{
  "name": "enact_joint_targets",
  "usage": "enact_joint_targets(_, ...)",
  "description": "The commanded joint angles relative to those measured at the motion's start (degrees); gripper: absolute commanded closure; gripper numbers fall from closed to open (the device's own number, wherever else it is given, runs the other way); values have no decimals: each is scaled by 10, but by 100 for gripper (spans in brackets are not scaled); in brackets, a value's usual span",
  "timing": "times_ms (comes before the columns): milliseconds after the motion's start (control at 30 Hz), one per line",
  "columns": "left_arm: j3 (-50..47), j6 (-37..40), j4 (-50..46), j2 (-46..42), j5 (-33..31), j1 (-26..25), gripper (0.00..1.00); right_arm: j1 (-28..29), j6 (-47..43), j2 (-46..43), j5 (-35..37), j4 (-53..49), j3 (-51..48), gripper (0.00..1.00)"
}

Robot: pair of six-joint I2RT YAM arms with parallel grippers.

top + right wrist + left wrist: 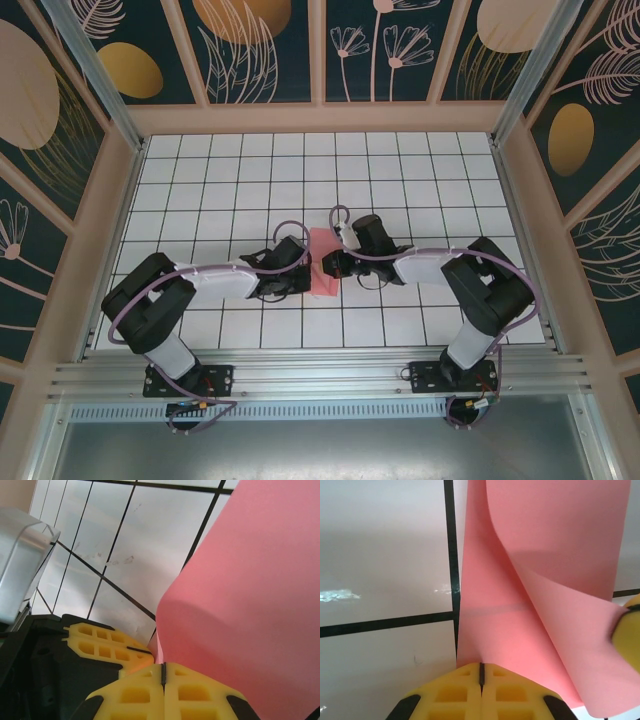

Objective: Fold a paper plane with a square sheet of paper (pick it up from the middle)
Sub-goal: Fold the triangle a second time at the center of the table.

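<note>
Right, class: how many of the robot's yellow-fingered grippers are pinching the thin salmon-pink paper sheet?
2. The left gripper is shut on one edge of the thin salmon-pink paper sheet; the right gripper is shut on its curled part close beside it, both at mid-table.

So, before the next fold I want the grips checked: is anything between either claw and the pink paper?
Nothing visible. The left claw and right claw are each shut directly on the square sheet of paper, which curls up between them.
</note>
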Motion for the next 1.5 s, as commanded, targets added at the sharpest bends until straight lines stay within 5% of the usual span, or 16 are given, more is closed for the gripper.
enact_joint_targets(0, -4, 46, -101, 32, -55, 4, 94, -3, -55, 13, -28, -33, 30, 100)
enact_joint_targets(1467, 14, 79, -113, 23, -82, 4, 92, -43, -238, 99, -45, -52, 77, 99)
